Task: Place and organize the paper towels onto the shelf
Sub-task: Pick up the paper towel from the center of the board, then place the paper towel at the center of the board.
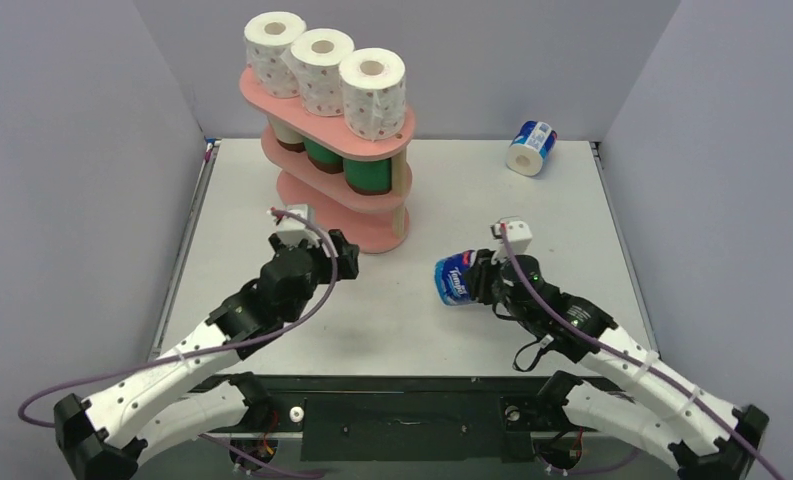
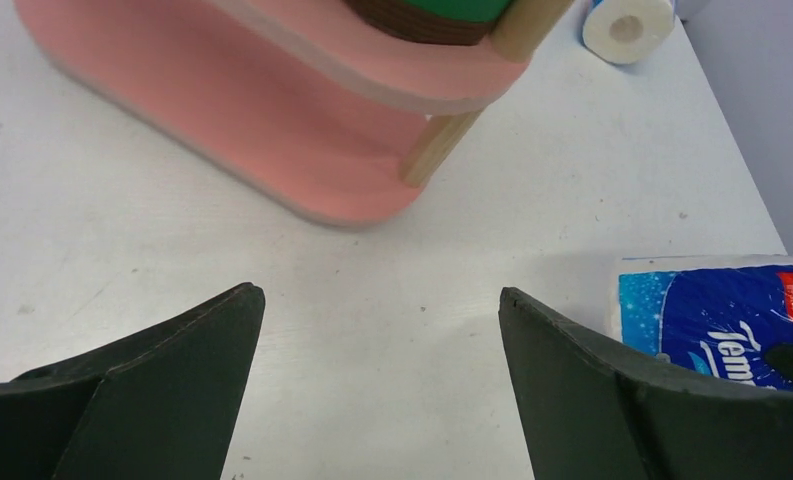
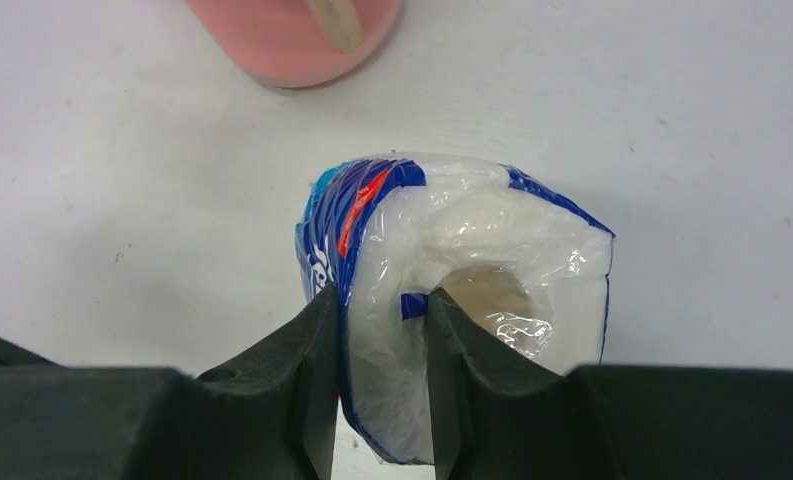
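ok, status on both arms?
Left fingers open, empty. Right fingers shut on blue roll, one inside its core. Nothing between it and shelf.

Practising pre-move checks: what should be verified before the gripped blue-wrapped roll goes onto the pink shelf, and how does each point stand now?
1. Right gripper shut on the blue-wrapped roll: ok, one finger in its core.
2. Left gripper open and empty: ok.
3. Room on the shelf's bottom tier: ok, the end that shows is bare.
4. Left arm clear of the route: cannot tell.
5. All rolls shelved: not ok, a second blue roll lies on the table.
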